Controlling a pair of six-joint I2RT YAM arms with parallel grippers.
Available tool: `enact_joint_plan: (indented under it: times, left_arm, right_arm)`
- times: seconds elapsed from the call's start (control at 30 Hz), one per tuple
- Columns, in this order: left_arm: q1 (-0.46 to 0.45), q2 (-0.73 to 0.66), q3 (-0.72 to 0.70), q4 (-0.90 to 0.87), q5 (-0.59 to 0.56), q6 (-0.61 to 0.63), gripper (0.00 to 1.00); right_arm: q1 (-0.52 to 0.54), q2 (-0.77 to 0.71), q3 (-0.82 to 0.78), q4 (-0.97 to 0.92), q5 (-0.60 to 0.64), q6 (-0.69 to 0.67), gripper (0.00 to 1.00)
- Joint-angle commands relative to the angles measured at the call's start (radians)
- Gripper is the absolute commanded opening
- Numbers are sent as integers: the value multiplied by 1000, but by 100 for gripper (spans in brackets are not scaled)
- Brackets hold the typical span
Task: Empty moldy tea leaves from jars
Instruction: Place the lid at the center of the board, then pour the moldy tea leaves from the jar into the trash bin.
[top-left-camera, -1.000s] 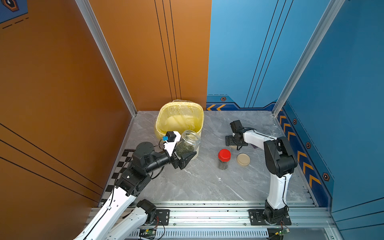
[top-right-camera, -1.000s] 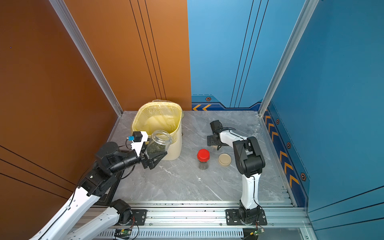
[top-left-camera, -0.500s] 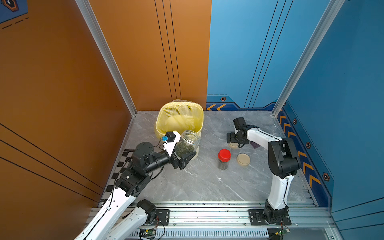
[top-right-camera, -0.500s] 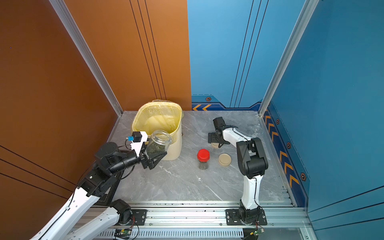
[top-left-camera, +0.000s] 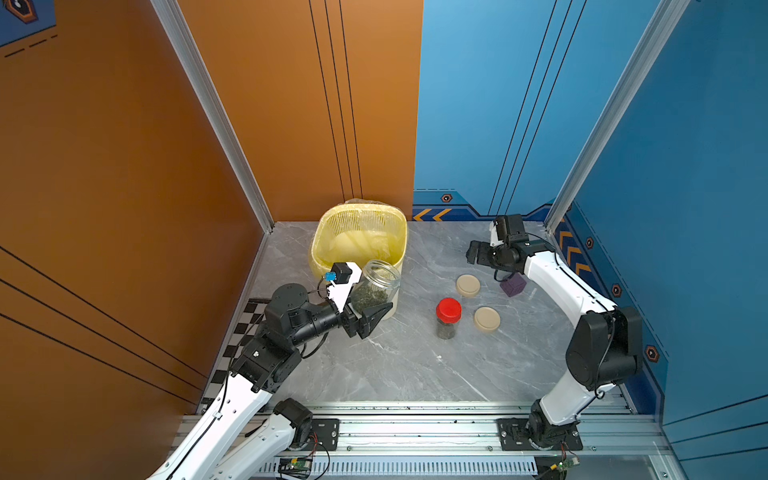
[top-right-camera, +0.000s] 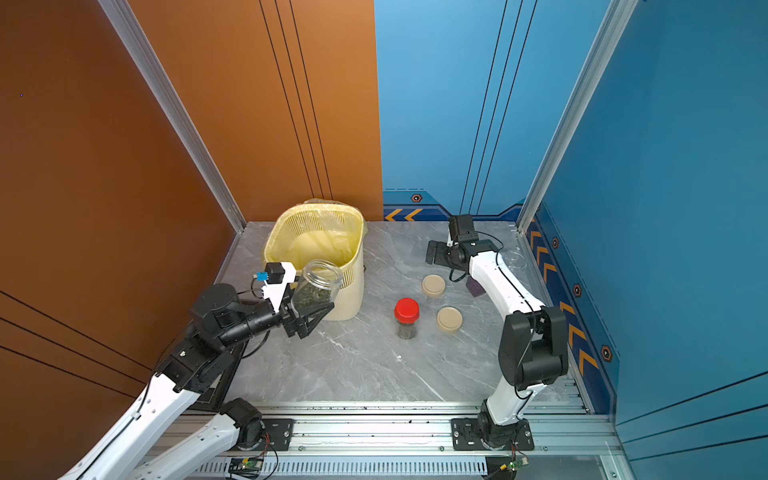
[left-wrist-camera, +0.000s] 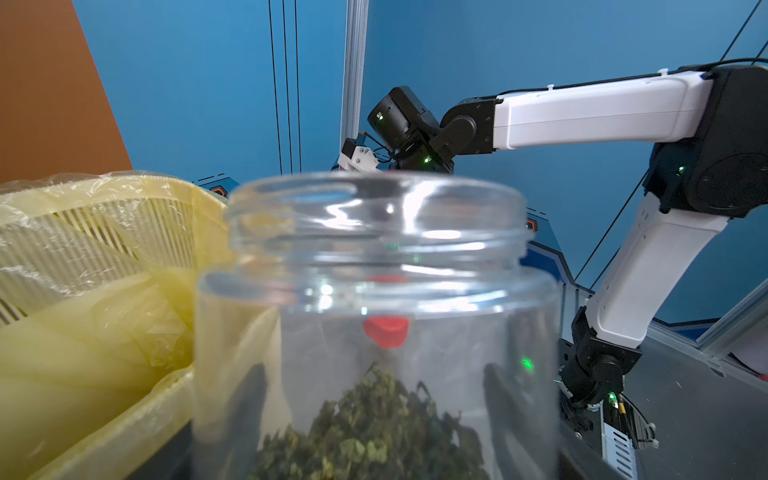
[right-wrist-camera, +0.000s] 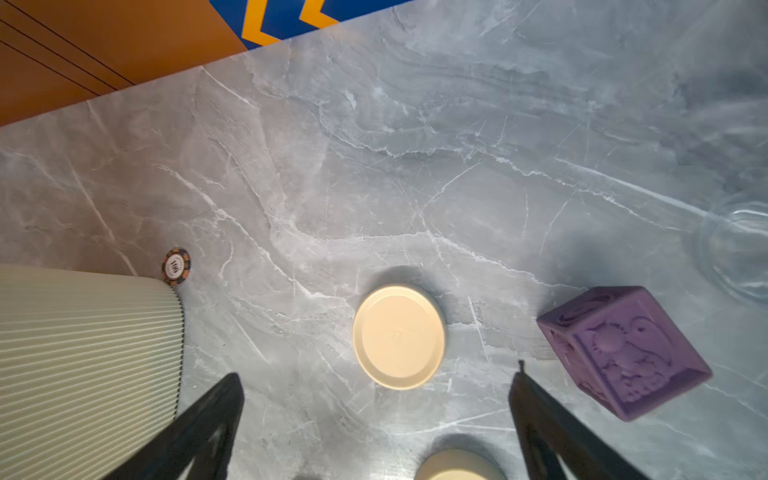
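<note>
Glass is slippery, so the grip matters most. The left gripper (top-left-camera: 363, 304) clamps the open jar (top-left-camera: 377, 282) low on its body, jaws wide around the glass, with the mouth tilted up toward the yellow-bagged bin (top-left-camera: 358, 216). Inside, the tea leaves (top-left-camera: 368, 297) sit in a dark clump at the jar's bottom. The jar hangs just beside the bin's near rim and, by my reading, is not yet over the opening.

To pour well, I would carry the mouth fully past the rim before rolling the wrist. Then I would tip beyond level so the clump slides out. Dry crumbs may cling, so a small shake could help.

The right gripper (top-left-camera: 475, 254) hovers spread and empty near the beige lids (top-left-camera: 468, 285) lying on the table (top-left-camera: 395, 365). 1 red-lidded jar (top-left-camera: 448, 318) stands closed between the arms with leaves inside. A 3rd jar (top-right-camera: 515, 259), lidless and seemingly empty, sits by the right wall.
</note>
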Motion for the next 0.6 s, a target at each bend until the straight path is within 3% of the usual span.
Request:
enact_joint_plan:
  times: [0.0,0.33,0.57]
  left_arm:
    - [3,6,50,56,-16,7,61]
    - [17,28,72,56,-24,4,62]
    - [59,36,85,60,-3,-21,62]
  right_arm:
    - [-8,-61,33,-63,-30,18,100]
    - [-22,-113,74,-97,-75,32,100]
    - [-18,-182,140,-105,-179,78,100]
